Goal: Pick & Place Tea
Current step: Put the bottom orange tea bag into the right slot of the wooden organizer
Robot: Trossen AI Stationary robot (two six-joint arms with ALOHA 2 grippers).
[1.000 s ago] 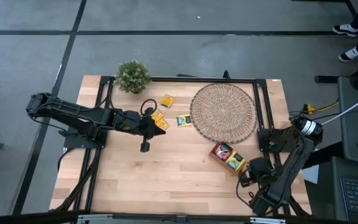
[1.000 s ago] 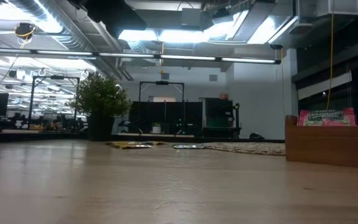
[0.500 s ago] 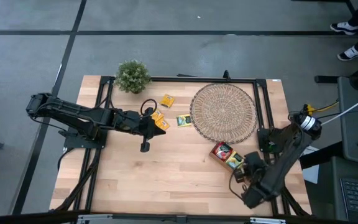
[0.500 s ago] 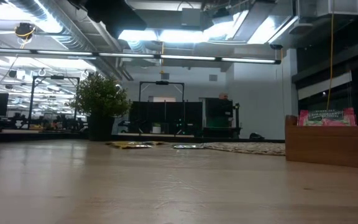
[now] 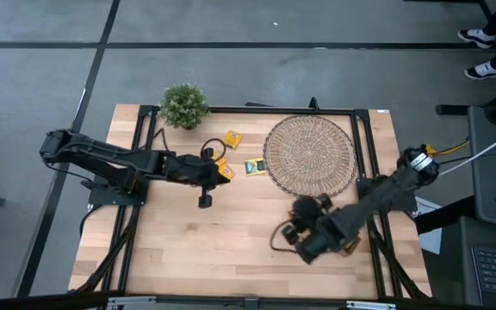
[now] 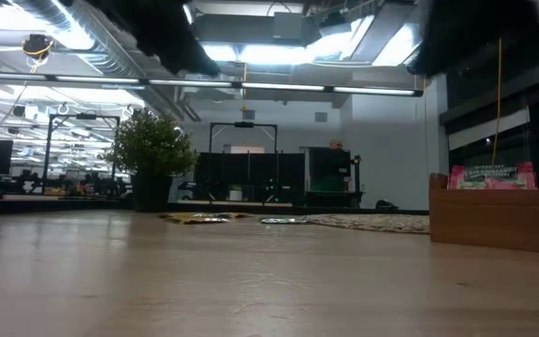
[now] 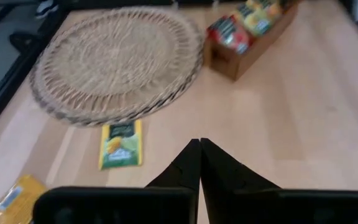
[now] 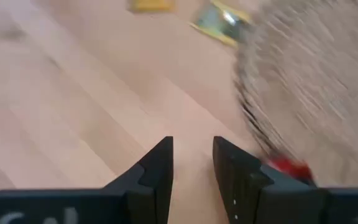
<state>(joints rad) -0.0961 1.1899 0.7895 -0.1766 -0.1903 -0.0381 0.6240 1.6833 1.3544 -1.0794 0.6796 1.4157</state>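
Four tea sachets lie upper centre, just left of the mat; more stand in the tray. Thin, light, floppy — likely best pinched at an edge. Left gripper fingers pressed together; right gripper slightly spread — empty.

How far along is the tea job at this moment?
Nothing looks done: the woven mat is bare. Four sachets lie loose beside it: green, yellow, and two more yellow by the left claw, which is shut and empty. The right claw is open and empty above the table. More sachets stand in the wooden tray.
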